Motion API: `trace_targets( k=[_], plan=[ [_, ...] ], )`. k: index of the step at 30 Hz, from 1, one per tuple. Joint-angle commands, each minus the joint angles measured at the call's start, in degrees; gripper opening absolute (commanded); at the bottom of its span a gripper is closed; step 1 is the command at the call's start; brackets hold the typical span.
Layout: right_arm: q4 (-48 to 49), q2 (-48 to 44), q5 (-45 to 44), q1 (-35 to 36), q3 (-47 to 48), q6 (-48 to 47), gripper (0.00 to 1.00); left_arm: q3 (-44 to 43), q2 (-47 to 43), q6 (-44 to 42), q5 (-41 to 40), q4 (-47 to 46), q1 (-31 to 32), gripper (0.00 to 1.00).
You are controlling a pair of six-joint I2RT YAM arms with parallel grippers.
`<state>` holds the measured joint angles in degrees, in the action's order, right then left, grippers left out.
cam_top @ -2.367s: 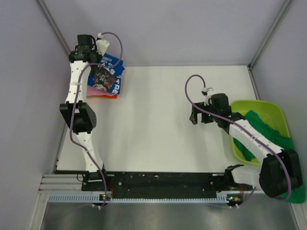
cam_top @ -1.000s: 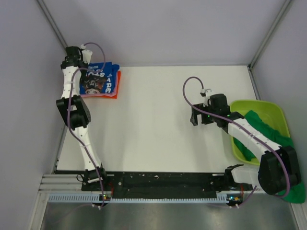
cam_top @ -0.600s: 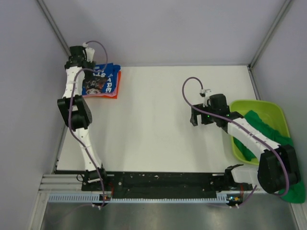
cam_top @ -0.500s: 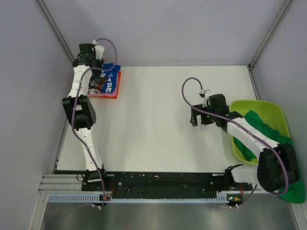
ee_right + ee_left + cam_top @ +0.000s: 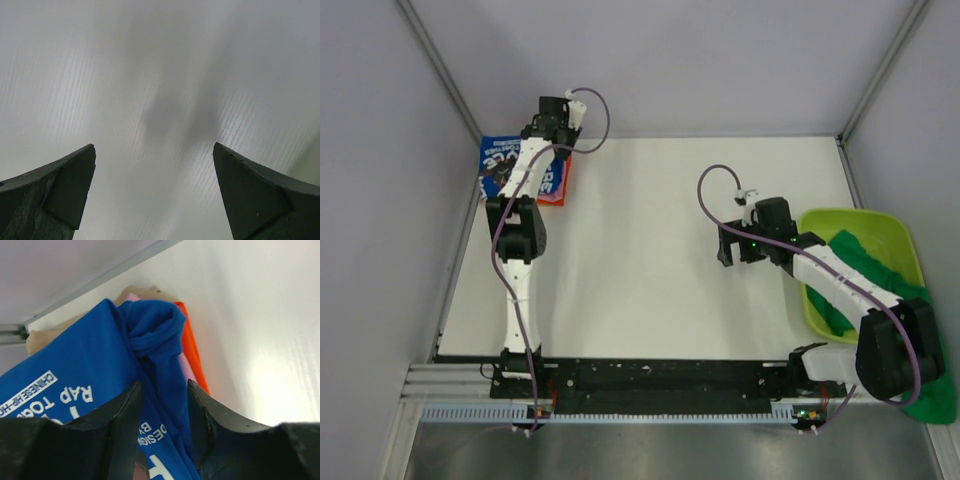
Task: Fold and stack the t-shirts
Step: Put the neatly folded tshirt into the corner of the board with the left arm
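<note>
Left gripper (image 5: pixel 164 385) hovers over the royal blue printed t-shirt (image 5: pixel 90 365) in the far-left corner of the white bench (image 5: pixel 640 300) — fingers narrowly parted, blue cloth below the gap. Under that shirt lie a pink t-shirt (image 5: pixel 186 370) and orange cloth (image 5: pixel 192 352). Right gripper (image 5: pixel 153 146) hangs spread wide over the bench — the green t-shirt (image 5: pixel 880 275) drapes from the lime-green plastic tub (image 5: pixel 865 222).

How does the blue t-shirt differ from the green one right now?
The blue t-shirt lies folded on an orange-edged pile at the far-left corner of the table. The green t-shirt hangs loose over the lime-green tub at the right. The blue t-shirt bears white lettering, while the green t-shirt looks plain. Both are soft cloth.
</note>
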<state>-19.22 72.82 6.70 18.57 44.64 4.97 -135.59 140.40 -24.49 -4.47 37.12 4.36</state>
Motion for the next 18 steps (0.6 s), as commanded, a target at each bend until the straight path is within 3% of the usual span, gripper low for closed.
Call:
trace_targets(
  k=[1, 8, 18],
  plan=[
    [-0.02, 0.40, -0.46, -0.64, 1.85, -1.28, 0.99, -1.35, -1.44, 1.55, -2.21, -4.25, -1.37, 0.45],
    [-0.38, 0.57, -0.46, -0.55, 1.76, -1.46, 0.99, 0.68, -3.55, 6.99, 0.16, -6.36, -3.13, 0.42],
    [-0.55, 0.84, -0.11, -0.55, 2.03, -1.72, 0.99, 0.15, -0.48, 5.86, -2.73, -7.76, -3.04, 0.42]
  ],
)
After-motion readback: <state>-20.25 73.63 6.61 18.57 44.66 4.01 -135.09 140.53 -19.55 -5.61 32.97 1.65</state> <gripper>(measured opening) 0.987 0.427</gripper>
